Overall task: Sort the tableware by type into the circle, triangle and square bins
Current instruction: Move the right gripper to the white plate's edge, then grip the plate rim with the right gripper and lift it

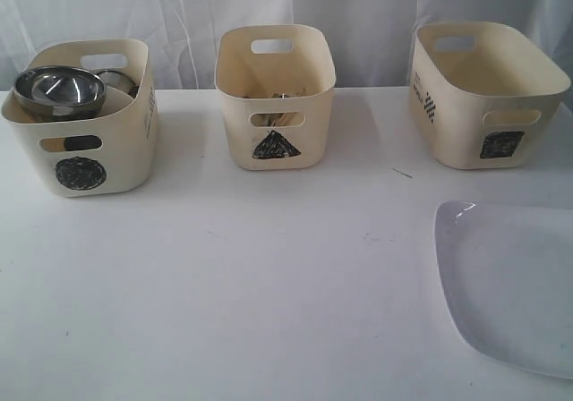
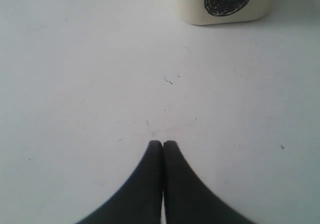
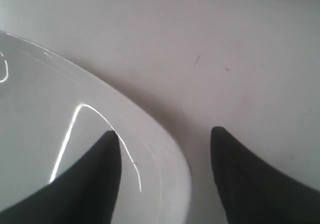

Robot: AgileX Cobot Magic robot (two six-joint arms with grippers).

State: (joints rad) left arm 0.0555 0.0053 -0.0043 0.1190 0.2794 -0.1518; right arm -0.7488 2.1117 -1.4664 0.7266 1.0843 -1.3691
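The large white rounded-square plate (image 1: 515, 285) lies flat on the table at the front right. My right gripper (image 3: 165, 134) stands open astride its rim (image 3: 165, 159), one finger over the plate, the other over the table. My left gripper (image 2: 163, 143) is shut on nothing, just above the bare table, short of the circle bin (image 2: 225, 4). In the exterior view the circle bin (image 1: 85, 155) holds a steel bowl (image 1: 58, 90) and a steel mug (image 1: 116, 81). The triangle bin (image 1: 275, 106) holds cutlery (image 1: 279, 93), mostly hidden. The square bin (image 1: 488, 97) looks empty. Neither arm shows in the exterior view.
The three cream bins stand in a row along the back of the white table (image 1: 251, 285), before a white curtain (image 1: 197, 7). A small dark mark (image 1: 402, 173) lies between the triangle and square bins.
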